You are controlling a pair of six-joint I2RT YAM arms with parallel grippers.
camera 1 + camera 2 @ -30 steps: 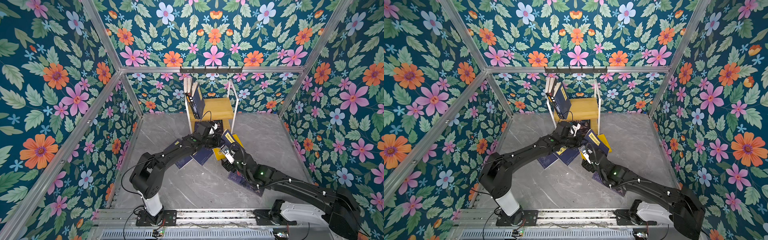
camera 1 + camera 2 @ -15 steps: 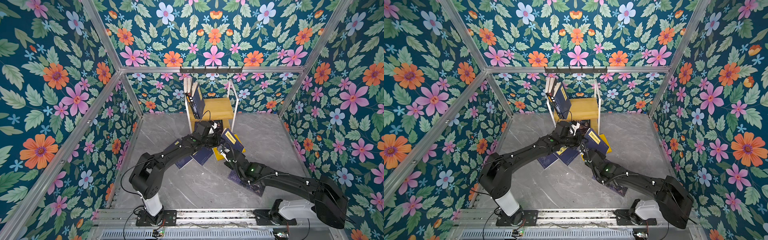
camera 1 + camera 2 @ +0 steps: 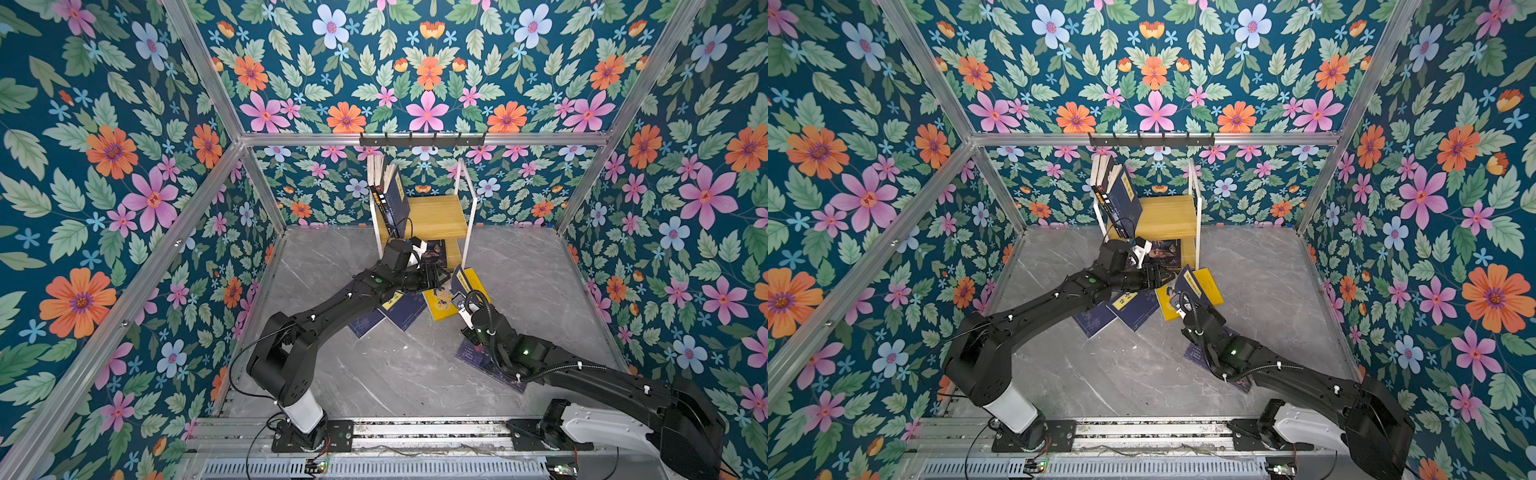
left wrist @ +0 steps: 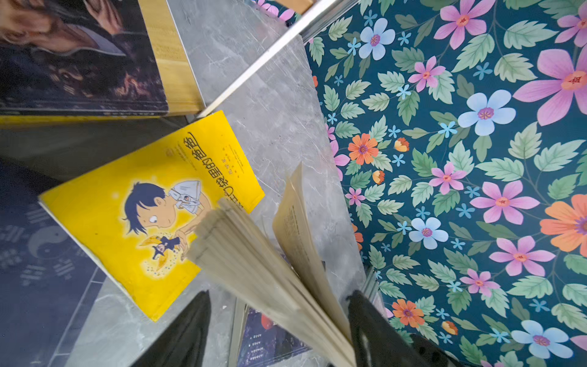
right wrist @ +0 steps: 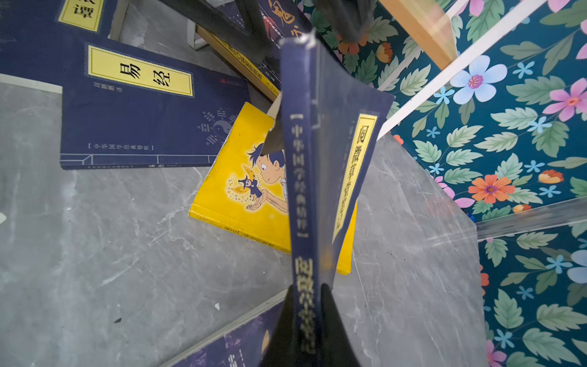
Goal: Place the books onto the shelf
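Several books (image 3: 390,199) stand on the shelf (image 3: 436,216) (more lie before it), while the right claw (image 5: 307,295) grips a navy book (image 5: 301,174) and the left claw (image 4: 279,295) gapes open.

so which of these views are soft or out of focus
Left wrist view: the fanned pages close to the lens are smeared, the yellow book crisp. Right wrist view: the navy book softens near the lens. Both top views: sharp, evenly lit.

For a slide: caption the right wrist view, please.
Right gripper pinches a navy book by its spine, over the yellow book lying flat on the grey table.
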